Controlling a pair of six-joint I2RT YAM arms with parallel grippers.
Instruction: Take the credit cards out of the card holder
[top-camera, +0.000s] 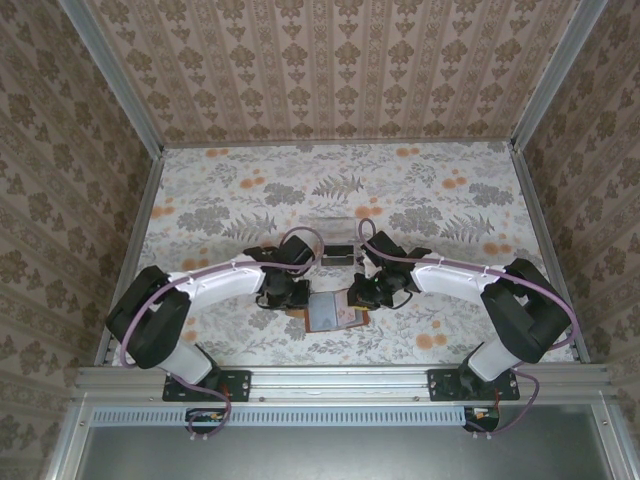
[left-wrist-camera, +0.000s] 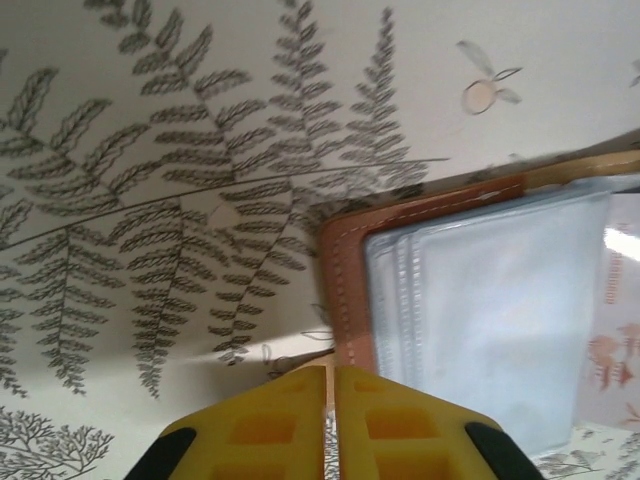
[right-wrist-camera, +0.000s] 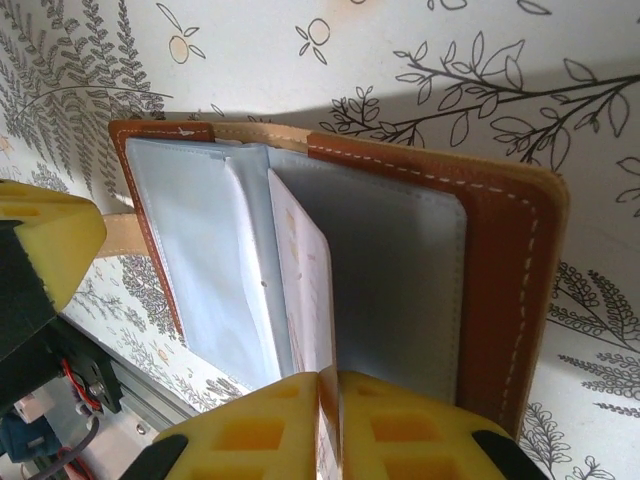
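Yellow ribbed fingers (right-wrist-camera: 400, 430) of the right pincer (right-wrist-camera: 328, 385) are clenched, and so is the left pincer (left-wrist-camera: 330, 378) facing it. Beneath them, the large fern-and-flower patterned surface (top-camera: 250, 180) carries the open reddish-brown leather card holder (right-wrist-camera: 500, 270) close to its near edge, about midway between its left and right edges. The right pincer grips the edge of a pale inner leaf (right-wrist-camera: 300, 290) standing up from the holder. Whether that leaf is one of the credit cards or only a plastic sleeve I cannot tell. The left pincer is over the holder's thin tan tab (right-wrist-camera: 118, 235), holding nothing. I judge three risks: a pull on a sleeve would lift the whole holder, the thin tab could slip free and let the holder swing, and the two pincers, close together, could knock. Room is plentiful toward the far edge and both far corners, save a small dark box with a clear lid just beyond the holder. The near edge leaves little.
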